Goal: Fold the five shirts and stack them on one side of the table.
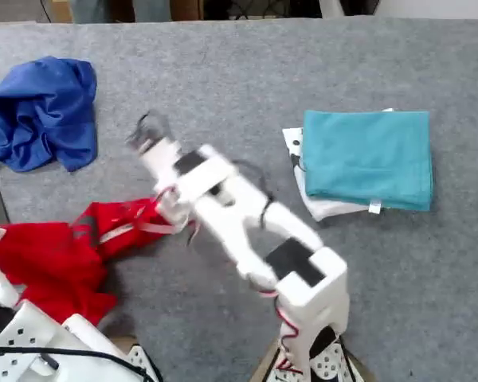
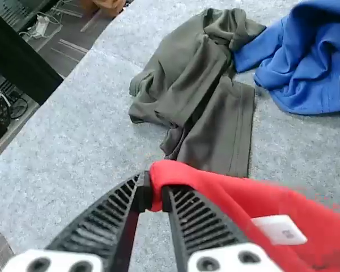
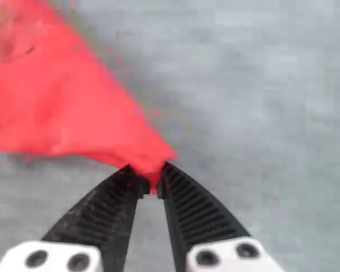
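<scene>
Currently gripped: red shirt (image 1: pixel 56 263) (image 2: pixel 260 209) (image 3: pixel 62 107), bunched on the near left part of the bench, with one corner drawn out to a point toward the middle.
Shirt look: creased and heaped, not folded; a white tag (image 2: pixel 275 229) shows on the fabric just beside the left claw.
Left claw (image 2: pixel 153 190): closed on a rolled edge of the red shirt, the cloth pinched between the two ribbed black fingers.
Right claw (image 3: pixel 152 178): closed on the pointed corner of the red shirt; the fabric fans out wide from the pinch.
Right arm (image 1: pixel 247 223): stretched on a slant from its base at the near edge, up and to the left across the bench, its far end over the drawn-out corner.
Left arm (image 1: pixel 32 334): raised at the near left corner, next to the red heap.
Blue shirt (image 1: pixel 40 111) (image 2: pixel 311 62): crumpled at the far left, apart from the red one.
Dark olive shirt (image 2: pixel 198 96): crumpled, lying against the blue shirt's edge.
Teal shirt (image 1: pixel 366 159): folded flat on the right side, on top of a folded white shirt (image 1: pixel 323 208).
Bench (image 1: pixel 223 72): grey felt surface.
</scene>
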Robot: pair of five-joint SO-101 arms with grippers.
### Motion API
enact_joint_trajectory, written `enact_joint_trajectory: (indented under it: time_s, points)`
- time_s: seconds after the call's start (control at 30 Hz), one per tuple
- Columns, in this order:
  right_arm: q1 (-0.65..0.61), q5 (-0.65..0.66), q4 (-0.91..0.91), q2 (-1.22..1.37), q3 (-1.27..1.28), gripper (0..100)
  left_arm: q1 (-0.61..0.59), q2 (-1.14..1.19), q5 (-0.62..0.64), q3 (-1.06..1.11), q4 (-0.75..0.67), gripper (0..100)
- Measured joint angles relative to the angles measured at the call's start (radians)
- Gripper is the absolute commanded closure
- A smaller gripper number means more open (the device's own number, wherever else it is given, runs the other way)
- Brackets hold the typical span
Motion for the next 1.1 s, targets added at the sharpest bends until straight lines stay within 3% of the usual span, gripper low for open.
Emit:
enact_joint_trajectory:
  time_s: [0.17, 0.3, 0.43, 0.5, 0.7, 0.93, 1.1]
  points:
    - [0.204, 0.138, 0.040, 0.000, -0.140, 98.6, 0.029, 0.000, 0.000, 0.000, 0.000, 97]
    - [0.331, 0.198, -0.071, 0.002, -0.203, 94.7, 0.069, 0.000, 0.000, 0.000, 0.000, 97]
    - [0.379, 0.189, -0.258, 0.002, -0.204, 77.8, 0.123, 0.000, 0.000, 0.025, -0.021, 97]
    - [0.379, 0.118, -0.305, 0.002, -0.204, 73.3, 0.129, 0.000, 0.000, 0.075, -0.077, 97]
    - [0.384, 0.046, -0.204, 0.002, -0.252, 76.1, 0.094, 0.000, 0.000, 0.232, -0.299, 97]
    - [0.221, 0.048, 0.135, -0.094, -0.253, 81.5, 0.021, 0.000, 0.000, 0.328, -0.512, 97]
    - [-0.014, 0.068, 0.344, -0.124, -0.253, 73.4, 0.008, 0.000, 0.000, 0.334, -0.552, 97]
